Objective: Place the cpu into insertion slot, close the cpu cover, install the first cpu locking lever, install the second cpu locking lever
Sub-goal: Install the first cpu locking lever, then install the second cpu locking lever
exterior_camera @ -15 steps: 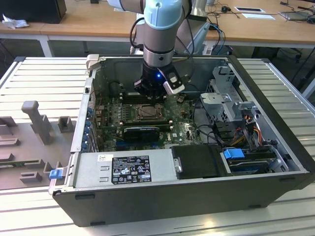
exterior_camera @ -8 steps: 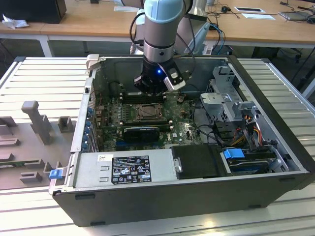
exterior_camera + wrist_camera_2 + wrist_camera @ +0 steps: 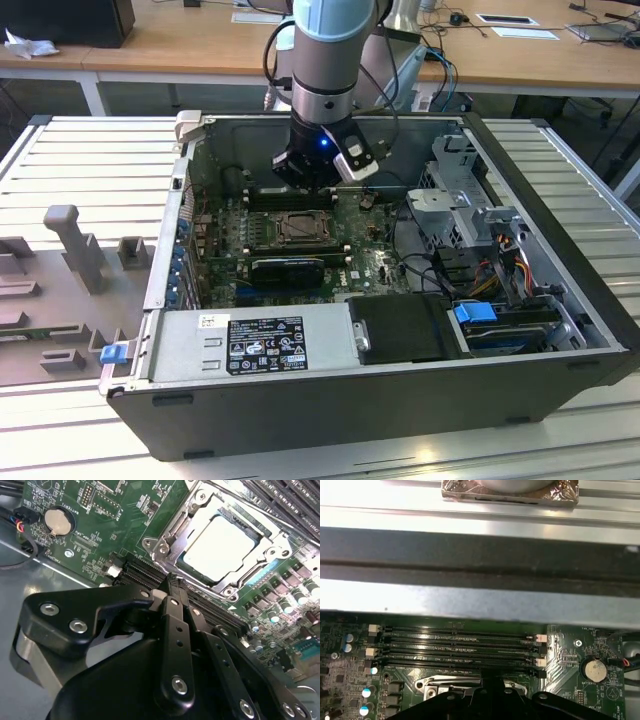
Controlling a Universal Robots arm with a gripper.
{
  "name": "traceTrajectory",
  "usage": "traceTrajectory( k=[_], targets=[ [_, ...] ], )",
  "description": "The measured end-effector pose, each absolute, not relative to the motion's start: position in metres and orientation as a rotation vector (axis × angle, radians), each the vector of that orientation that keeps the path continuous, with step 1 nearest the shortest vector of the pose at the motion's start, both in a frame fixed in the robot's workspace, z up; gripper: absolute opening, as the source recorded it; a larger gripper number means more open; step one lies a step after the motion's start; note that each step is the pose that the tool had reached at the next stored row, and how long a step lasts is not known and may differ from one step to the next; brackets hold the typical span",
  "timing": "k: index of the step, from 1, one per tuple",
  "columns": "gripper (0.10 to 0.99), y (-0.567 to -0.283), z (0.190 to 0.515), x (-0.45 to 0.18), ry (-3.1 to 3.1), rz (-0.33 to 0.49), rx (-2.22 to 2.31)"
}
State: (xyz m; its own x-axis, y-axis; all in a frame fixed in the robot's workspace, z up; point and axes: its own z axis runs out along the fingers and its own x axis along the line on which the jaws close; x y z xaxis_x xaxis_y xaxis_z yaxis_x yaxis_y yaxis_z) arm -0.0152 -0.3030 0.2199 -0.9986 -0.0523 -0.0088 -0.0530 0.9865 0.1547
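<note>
The gripper [image 3: 172, 582], fingers pressed together on nothing, hides part of the memory slots [image 3: 210, 607] just beside the insertion slot [image 3: 167, 530], where the pale square cpu [image 3: 217, 547] sits under the closed silver cpu cover [image 3: 272, 545].

The exterior view is looking down from above and in front onto the open computer case [image 3: 400, 400], taking in the arm [image 3: 335, 60] and the motherboard [image 3: 290, 235] from a moderate distance. The second wrist view is looking closely past the gripper [image 3: 172, 587] onto the insertion slot [image 3: 220, 545] and the memory slots [image 3: 145, 572]. The first wrist view is facing across the memory slots [image 3: 460, 645] toward the case wall [image 3: 480, 555]. Both wrist views are sharing the coin battery [image 3: 59, 521] [image 3: 594, 669].
</note>
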Motion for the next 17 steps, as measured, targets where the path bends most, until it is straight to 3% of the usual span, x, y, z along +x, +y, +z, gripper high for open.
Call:
traceTrajectory(
  k=[17],
  targets=[
    [0.106,-0.3087,0.2199,-0.0152,3.126,0.244,-0.083]
  ],
)
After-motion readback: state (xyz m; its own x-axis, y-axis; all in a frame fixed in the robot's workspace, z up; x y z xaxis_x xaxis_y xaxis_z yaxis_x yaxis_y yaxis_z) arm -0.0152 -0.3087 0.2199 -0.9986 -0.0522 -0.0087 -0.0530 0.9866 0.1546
